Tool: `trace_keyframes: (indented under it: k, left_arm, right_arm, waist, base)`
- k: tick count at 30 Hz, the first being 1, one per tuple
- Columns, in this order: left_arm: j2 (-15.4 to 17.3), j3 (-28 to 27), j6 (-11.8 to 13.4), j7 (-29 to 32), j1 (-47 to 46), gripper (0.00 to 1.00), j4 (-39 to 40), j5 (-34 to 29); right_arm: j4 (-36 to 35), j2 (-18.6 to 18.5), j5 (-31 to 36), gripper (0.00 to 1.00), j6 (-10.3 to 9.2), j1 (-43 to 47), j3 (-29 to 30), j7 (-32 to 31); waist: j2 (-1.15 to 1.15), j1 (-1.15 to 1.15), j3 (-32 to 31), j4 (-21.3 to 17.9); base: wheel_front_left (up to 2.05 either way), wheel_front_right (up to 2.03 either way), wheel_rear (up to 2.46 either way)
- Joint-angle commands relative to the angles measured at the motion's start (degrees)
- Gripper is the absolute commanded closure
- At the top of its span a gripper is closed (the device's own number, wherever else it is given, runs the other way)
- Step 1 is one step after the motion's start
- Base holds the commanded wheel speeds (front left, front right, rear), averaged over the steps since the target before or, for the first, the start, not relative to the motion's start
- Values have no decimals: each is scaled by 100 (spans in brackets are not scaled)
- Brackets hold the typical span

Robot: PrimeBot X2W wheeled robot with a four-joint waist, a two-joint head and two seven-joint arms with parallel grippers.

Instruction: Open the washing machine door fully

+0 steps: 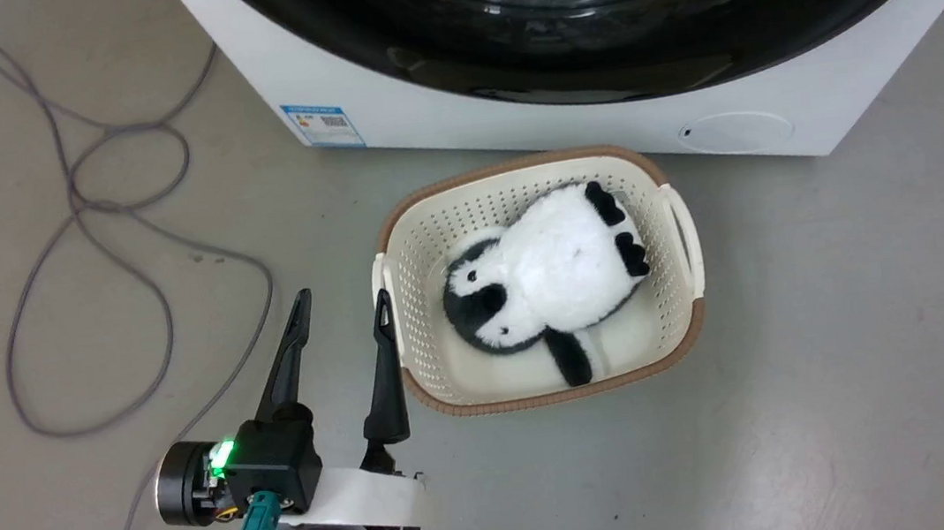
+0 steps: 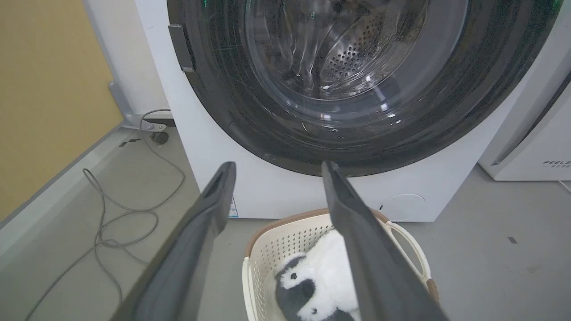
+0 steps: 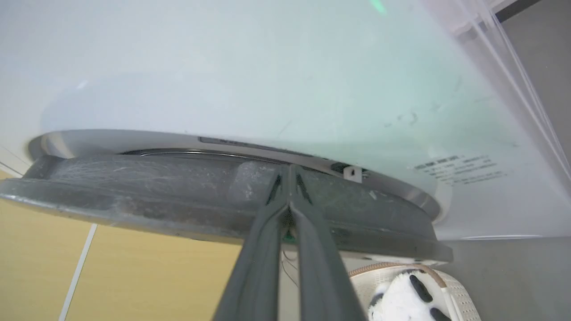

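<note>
The washing machine [image 1: 509,123] is a white box across the top of the head view. Its glossy black round door [image 1: 589,47] stands slightly ajar, and through its glass bowl [image 2: 339,49] I see the steel drum. In the right wrist view the door's dark rim [image 3: 134,191] runs edge-on under the white front [image 3: 267,67], with a silver ring behind it. My right gripper [image 3: 290,168] is shut, its tips at the gap between rim and front. My left gripper [image 1: 342,296] is open and empty, well above the floor, pointing at the door [image 2: 232,102].
A cream basket [image 1: 681,223] holding a black-and-white plush penguin [image 1: 553,273] stands on the floor just before the machine, right of my left gripper. A grey cable [image 1: 74,204] loops on the floor at the left. A white FEELAIR appliance [image 2: 535,133] stands beside the machine.
</note>
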State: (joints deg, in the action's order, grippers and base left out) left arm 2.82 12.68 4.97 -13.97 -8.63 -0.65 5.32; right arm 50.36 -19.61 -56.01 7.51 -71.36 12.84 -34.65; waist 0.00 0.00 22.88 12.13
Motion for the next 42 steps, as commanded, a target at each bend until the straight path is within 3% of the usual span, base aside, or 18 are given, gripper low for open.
trace_keyframes:
  k: [1, 15, 29, 42]
  left_arm:
    - [6, 56, 49, -64, -130, 0, -8, 46]
    - [6, 124, 107, -103, -136, 0, -33, 78]
    - [6, 122, 83, -103, -87, 0, -57, 67]
    - [6, 19, 63, -103, 92, 0, -123, 88]
  right_arm:
    - [215, -77, -153, 100, -2, -294, 53, -134]
    - [796, -72, -149, 100, -2, -454, 50, -936]
    - [805, 121, -137, 100, -2, -147, 278, -1274]
    - [461, 375, -95, 100, -2, 789, 341, -1577]
  waist:
    - [0, 0, 62, 48]
    - [0, 0, 90, 123]
    - [0, 0, -37, 168]
    - [0, 0, -609, 134]
  base:
    - [0, 0, 0]
    - [0, 0, 0]
    - [0, 0, 0]
    - [0, 0, 0]
